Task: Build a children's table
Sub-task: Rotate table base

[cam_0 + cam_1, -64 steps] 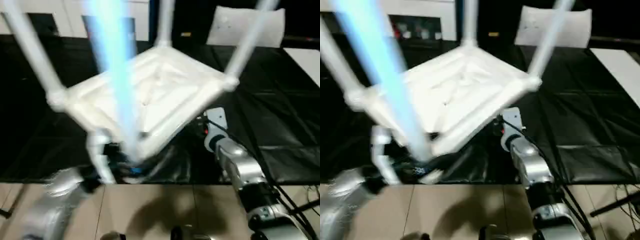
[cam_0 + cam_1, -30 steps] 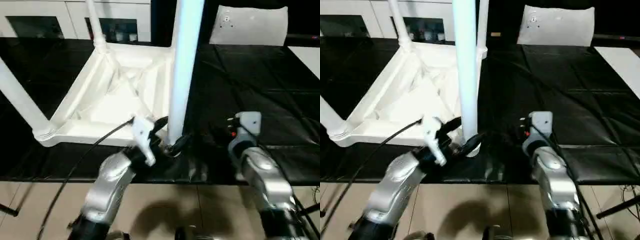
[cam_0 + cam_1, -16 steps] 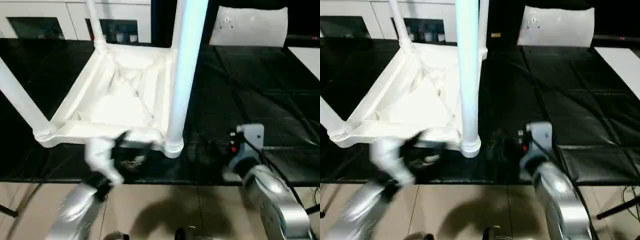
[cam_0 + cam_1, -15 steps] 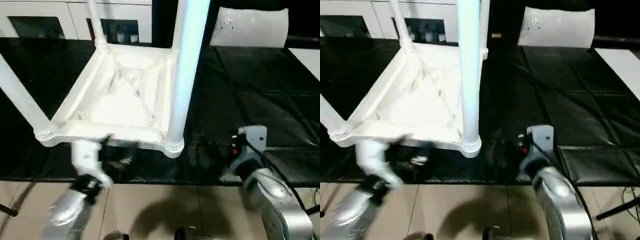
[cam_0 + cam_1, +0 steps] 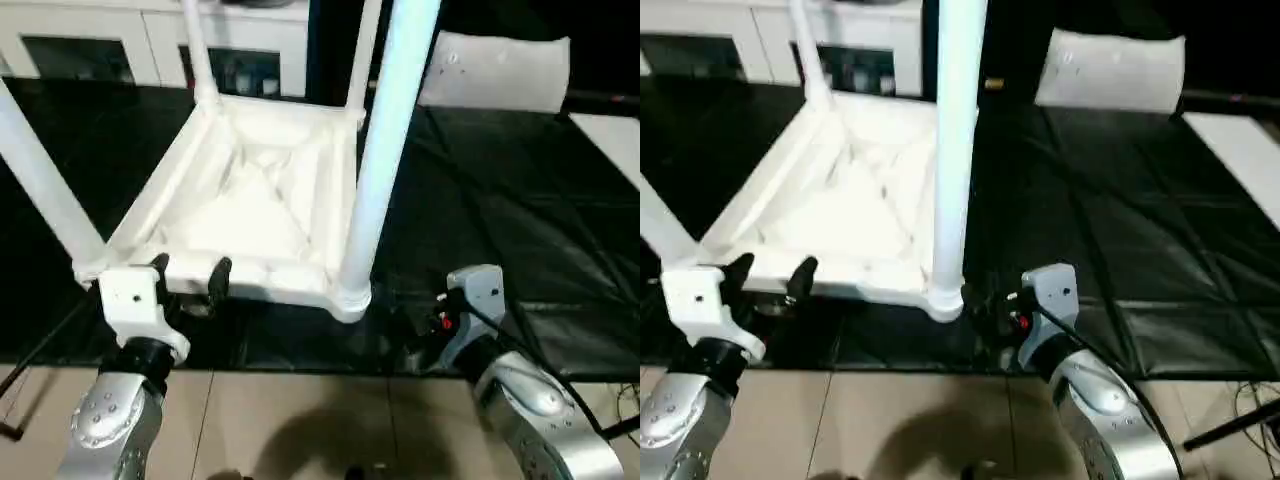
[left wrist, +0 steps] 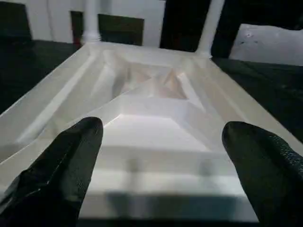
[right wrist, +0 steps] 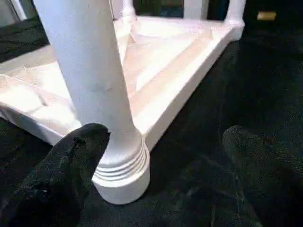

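The black mat (image 5: 500,190) covered the worktable. On it, left of centre, lay the white smooth plastic children's table (image 5: 250,200) upside down, X-ribbed underside up, with four round tapered legs (image 5: 385,150) upright in the corner sockets. The left gripper (image 5: 188,272) stood wide open at its near edge. The right gripper (image 7: 156,156) was also wide, holding nothing, beside the near right ribbed socket (image 7: 124,172).

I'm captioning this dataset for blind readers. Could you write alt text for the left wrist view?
An upside-down white children's table lies on a black mat, its X-ribbed underside facing up and two legs rising at the far corners. The left gripper is open, its two black fingers spread just before the table's near edge, not touching it.
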Robot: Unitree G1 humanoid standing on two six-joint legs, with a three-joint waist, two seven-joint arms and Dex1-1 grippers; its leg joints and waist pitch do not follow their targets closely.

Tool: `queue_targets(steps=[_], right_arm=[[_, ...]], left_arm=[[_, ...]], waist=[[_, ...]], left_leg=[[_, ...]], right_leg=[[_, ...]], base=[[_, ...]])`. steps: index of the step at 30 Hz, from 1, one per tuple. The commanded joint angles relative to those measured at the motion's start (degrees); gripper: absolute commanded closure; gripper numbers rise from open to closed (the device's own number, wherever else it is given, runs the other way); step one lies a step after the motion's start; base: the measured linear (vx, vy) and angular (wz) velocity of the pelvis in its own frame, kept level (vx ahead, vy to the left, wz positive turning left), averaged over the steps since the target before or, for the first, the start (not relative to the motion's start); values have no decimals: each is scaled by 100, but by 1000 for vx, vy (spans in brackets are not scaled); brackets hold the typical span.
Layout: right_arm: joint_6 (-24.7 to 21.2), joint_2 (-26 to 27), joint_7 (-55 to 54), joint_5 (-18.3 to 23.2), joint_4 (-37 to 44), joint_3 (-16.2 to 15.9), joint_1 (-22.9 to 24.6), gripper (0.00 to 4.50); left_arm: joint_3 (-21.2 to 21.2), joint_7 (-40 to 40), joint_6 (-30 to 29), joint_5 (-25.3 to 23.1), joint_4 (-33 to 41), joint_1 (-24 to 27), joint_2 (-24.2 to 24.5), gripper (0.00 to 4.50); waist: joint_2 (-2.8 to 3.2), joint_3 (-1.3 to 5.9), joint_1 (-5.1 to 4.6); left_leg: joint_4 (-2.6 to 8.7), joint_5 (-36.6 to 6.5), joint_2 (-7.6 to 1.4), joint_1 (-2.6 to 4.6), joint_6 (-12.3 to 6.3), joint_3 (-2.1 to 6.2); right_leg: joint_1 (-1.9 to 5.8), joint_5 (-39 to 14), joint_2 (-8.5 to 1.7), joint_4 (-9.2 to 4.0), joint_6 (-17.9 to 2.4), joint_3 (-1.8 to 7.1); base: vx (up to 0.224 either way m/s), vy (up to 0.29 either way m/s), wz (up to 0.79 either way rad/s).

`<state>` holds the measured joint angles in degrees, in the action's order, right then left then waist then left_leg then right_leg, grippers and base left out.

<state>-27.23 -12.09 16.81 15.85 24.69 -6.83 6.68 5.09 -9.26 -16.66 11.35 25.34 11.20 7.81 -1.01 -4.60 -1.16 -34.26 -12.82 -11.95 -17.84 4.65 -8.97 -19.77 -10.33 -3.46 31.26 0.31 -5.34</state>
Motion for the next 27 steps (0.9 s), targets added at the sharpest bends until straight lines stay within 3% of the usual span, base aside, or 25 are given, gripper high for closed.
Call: queue_targets(steps=[1,2,3,4,5,6,7,8,9,10,11,12,13,14,15,16,17,18,19,20,21,23,24,25,27], right_arm=[[-100,49,-2,81,5,72,-6,0],[-133,75,-23,103,-4,97,-13,0],[-140,89,-34,114,-16,118,-19,0],[-133,95,-36,118,-27,129,-23,0],[-65,98,-14,125,-47,141,-29,0],[-18,99,5,151,-56,160,-27,0],[83,74,70,157,-51,148,-19,0],[147,32,159,184,-37,142,-2,0],[156,16,178,180,-35,137,1,0],[154,9,183,178,-36,138,2,0],[248,7,225,167,-105,175,-6,0],[248,7,225,167,-105,175,-6,0],[399,-18,357,163,-192,184,-28,0],[502,-32,414,145,-226,180,-39,0],[615,-33,504,179,-258,194,-40,0],[722,-33,594,226,-287,211,-39,0],[830,-38,730,318,-319,232,-37,0],[854,-42,790,363,-328,239,-38,0],[795,-41,799,395,-355,248,-58,0],[814,-59,797,359,-376,238,-73,0],[828,-88,823,317,-413,209,-100,0],[829,-145,809,193,-458,156,-117,0],[829,-145,809,193,-458,156,-117,0],[873,-73,817,230,-524,153,-133,0],[919,-31,825,263,-566,164,-139,0]], left_arm=[[-133,26,-116,-85,168,-32,26,6],[-137,28,-132,-85,182,-31,25,6],[-144,31,-146,-88,197,-26,29,6],[-150,31,-152,-93,207,-21,35,6],[-158,29,-165,-101,231,-5,50,6],[-162,38,-179,-106,247,4,49,6],[-154,52,-187,-112,286,34,47,6],[-134,115,-223,-159,366,84,41,6],[-125,141,-237,-182,397,104,40,6],[-122,157,-247,-197,413,113,40,6],[-87,209,-302,-173,519,180,25,6],[-87,209,-302,-173,519,180,25,6],[7,322,-306,-183,626,278,-17,6],[48,352,-308,-168,664,322,-33,6],[68,376,-331,-180,700,372,-34,6],[79,398,-361,-200,732,418,-32,6],[98,417,-395,-222,769,477,-28,6],[110,419,-402,-225,780,500,-27,6],[178,387,-430,-185,773,555,-4,6],[205,373,-440,-150,766,569,-6,6],[213,263,-510,-76,731,543,81,6],[168,104,-689,-26,659,475,251,6],[168,104,-689,-26,659,475,251,6],[113,-99,-698,-62,517,337,468,6],[101,-154,-702,-79,464,279,535,6]], waist=[[100,147,-137],[68,134,-137],[127,132,-95],[68,137,-99],[85,139,-63],[-1,169,-87],[-1,343,126],[-91,369,151],[-144,476,224],[-119,489,251],[-87,440,253],[-34,467,243],[95,493,241],[116,528,211],[143,604,165],[134,659,156],[67,639,193],[13,635,229],[-30,593,295],[-38,566,306],[-1,499,313],[4,430,312],[14,395,312],[36,317,303],[39,256,304]], left_leg=[[355,-4112,-184,767,150,-32],[403,-4092,-221,761,168,5],[638,-4254,-440,668,166,30],[718,-4279,-509,623,138,24],[726,-4292,-520,690,86,-98],[515,-4008,-236,696,70,-272],[353,-2597,143,-88,-226,-128],[181,-1904,203,-253,-358,-57],[-98,-974,294,-415,-618,116],[-149,-675,308,-419,-702,178],[-74,-233,254,-443,-798,230],[13,24,248,-500,-815,233],[177,550,162,-268,-972,284],[187,873,78,-98,-1119,340],[126,1886,-32,91,-1512,488],[35,2674,-52,218,-1676,561],[-65,3713,19,190,-1734,539],[-96,3912,95,114,-1622,493],[-73,3764,201,-80,-1188,415],[-35,3421,180,-87,-1042,403],[60,2420,130,-139,-760,392],[182,843,45,-143,-465,395],[218,381,18,-135,-405,391],[286,-692,-7,-94,-286,373],[345,-1407,-8,-59,-245,359]], right_leg=[[-459,-3868,-32,-622,-205,34],[-430,-3550,7,-511,-248,-32],[-315,-2817,-45,-201,-393,-32],[-280,-2590,-84,-68,-443,-18],[-326,-2498,-151,-6,-635,27],[-368,-2874,-167,-173,-817,135],[394,-3853,-563,-322,-367,500],[524,-4148,-709,-367,-293,662],[687,-4039,-784,-352,-511,888],[678,-3726,-776,-347,-769,926],[579,-2963,-628,-315,-1240,793],[612,-2481,-480,-229,-1359,649],[372,-1266,-181,-53,-1340,391],[246,-660,-142,82,-1377,326],[101,343,-123,298,-1377,253],[-19,911,-145,400,-1365,266],[-54,1722,-231,422,-1331,365],[-8,2066,-264,413,-1334,442],[121,2796,-248,443,-1299,607],[127,2666,-247,413,-1285,624],[162,1966,-275,339,-1286,624],[184,704,-330,223,-1296,631],[172,308,-343,191,-1296,628],[141,-751,-372,93,-1284,646],[91,-1834,-392,0,-1127,670]], base=[[66,6,-34],[66,6,-34],[68,0,-78],[88,-23,-85],[88,-23,-85],[103,-49,-83],[108,-37,-55],[108,-37,-55],[125,-35,-12],[131,-29,2],[131,-29,2],[150,-1,-5],[160,10,0],[160,10,0],[168,0,9],[137,18,10],[137,18,10],[63,35,13],[0,0,0],[0,0,0],[0,0,0],[-66,-12,1],[-87,-16,3],[0,0,0],[-95,-20,6]])
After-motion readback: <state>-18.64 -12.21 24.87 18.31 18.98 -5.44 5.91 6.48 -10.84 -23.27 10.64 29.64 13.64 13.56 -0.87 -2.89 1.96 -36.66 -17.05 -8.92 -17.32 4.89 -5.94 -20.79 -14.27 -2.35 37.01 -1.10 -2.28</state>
